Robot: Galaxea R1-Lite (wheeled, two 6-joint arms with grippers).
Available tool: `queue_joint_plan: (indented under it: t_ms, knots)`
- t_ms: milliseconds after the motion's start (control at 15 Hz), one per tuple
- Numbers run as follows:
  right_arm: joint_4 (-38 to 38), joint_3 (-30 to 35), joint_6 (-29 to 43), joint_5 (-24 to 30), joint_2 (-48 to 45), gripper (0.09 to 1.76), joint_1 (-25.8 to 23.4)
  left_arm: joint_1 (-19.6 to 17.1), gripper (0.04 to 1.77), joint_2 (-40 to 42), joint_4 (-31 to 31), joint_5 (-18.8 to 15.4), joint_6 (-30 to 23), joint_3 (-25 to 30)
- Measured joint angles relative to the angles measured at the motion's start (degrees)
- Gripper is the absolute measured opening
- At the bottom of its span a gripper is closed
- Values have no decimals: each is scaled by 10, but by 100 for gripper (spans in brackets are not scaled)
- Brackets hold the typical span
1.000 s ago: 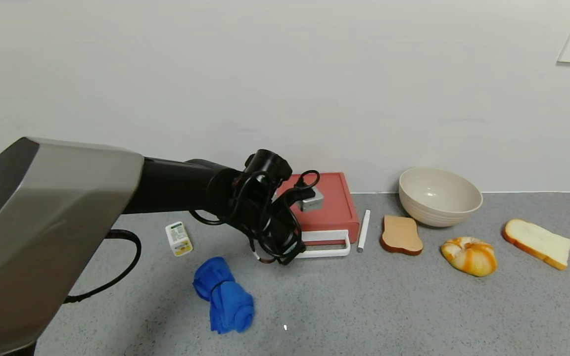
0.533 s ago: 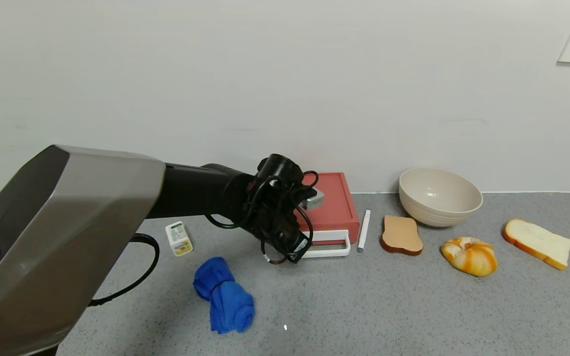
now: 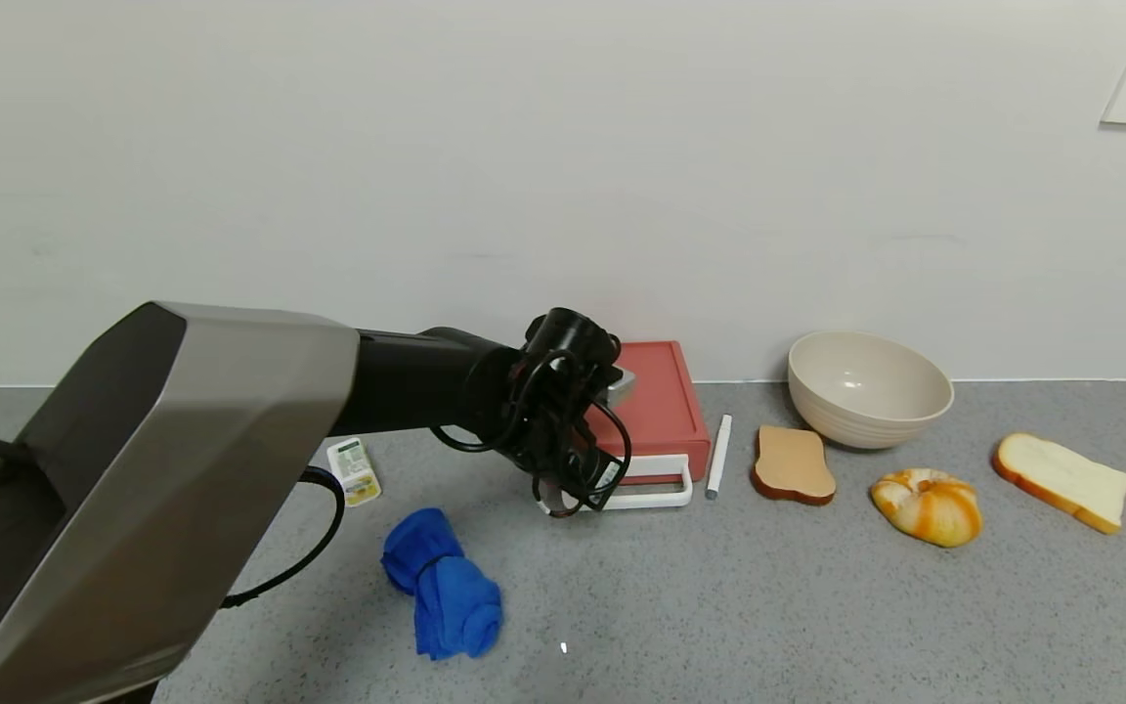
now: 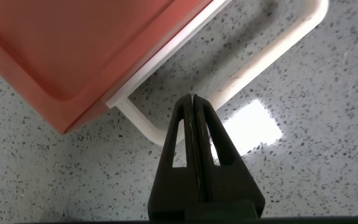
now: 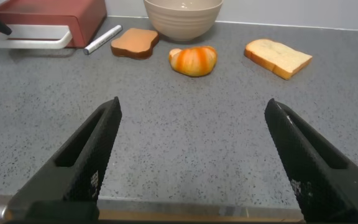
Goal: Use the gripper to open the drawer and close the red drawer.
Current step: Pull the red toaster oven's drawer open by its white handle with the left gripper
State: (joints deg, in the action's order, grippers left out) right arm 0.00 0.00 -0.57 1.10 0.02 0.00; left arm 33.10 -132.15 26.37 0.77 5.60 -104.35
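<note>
The left hand (image 4: 194, 102), fingers pressed together, seems poised inside the white loop handle (image 4: 272, 53) of the red drawer (image 3: 656, 406) against the tabletop's (image 3: 817, 606) back edge; right hand (image 5: 191, 155) spread over bare tabletop near its front edge.

A: Which parts make up the left arm?

B: A broad grey-silver shell (image 3: 162, 469) with dark faceted sides, then a black tubular forearm (image 3: 416, 391). A thick black cable (image 3: 299, 557) curves beneath it.

A: And the left gripper (image 3: 578, 489)?

B: Black, wrapped in looped cables, bearing a white barcode sticker (image 3: 610, 474); its fingers (image 4: 197, 149) are slim, slotted black wedges. The right gripper (image 5: 194, 165) has two black tapered fingers (image 5: 86, 162).
</note>
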Motion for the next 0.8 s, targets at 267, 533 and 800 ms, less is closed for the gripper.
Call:
queue_joint_plan:
  t_ms: [267, 533, 800]
  knots:
    - [0, 0, 0, 0, 0, 170, 0, 1, 11, -15, -4, 6, 15, -6]
    - [0, 0, 0, 0, 0, 170, 0, -3, 11, -21, -5, 6, 19, -17]
    - [0, 0, 0, 0, 0, 170, 0, -6, 11, -24, -5, 7, 17, -20]
